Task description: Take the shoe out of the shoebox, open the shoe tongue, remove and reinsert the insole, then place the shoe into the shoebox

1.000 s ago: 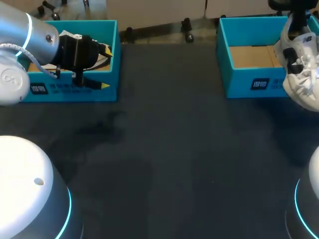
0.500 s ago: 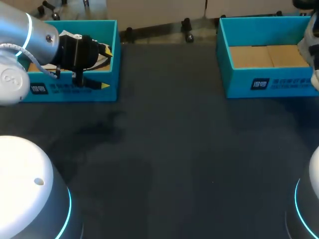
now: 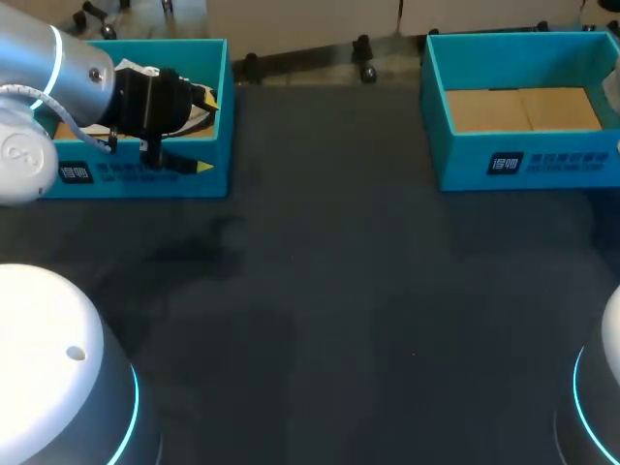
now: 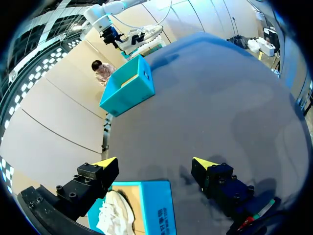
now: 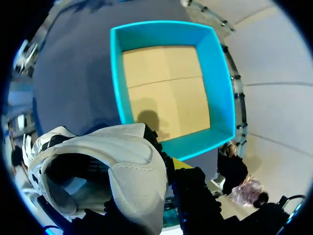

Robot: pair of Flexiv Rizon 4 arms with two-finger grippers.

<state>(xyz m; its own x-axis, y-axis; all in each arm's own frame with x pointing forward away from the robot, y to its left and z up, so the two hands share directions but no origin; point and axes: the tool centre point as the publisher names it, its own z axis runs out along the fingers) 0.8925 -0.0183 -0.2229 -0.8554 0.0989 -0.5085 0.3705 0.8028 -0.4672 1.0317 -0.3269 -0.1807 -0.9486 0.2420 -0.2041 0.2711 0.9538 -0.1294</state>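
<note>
The white sneaker [image 5: 122,161] hangs in the air off the right end of the right shoebox [image 5: 117,73], clear of its bare cardboard floor. The right pincer [image 5: 171,166] grips it at the heel collar: one yellow-tipped finger presses the outside, while the other is hidden by the shoe. A second ago the sneaker showed at the head view's right edge in front of that box; it has since slid out of that view almost wholly. The left pincer [image 4: 154,164] has not moved. Its jaws are spread wide with nothing held, straddling a wall of the left shoebox [image 4: 159,205], where a second white shoe [image 4: 115,215] lies, partly cut off. The dark surface [image 3: 339,291] carries both boxes.
</note>
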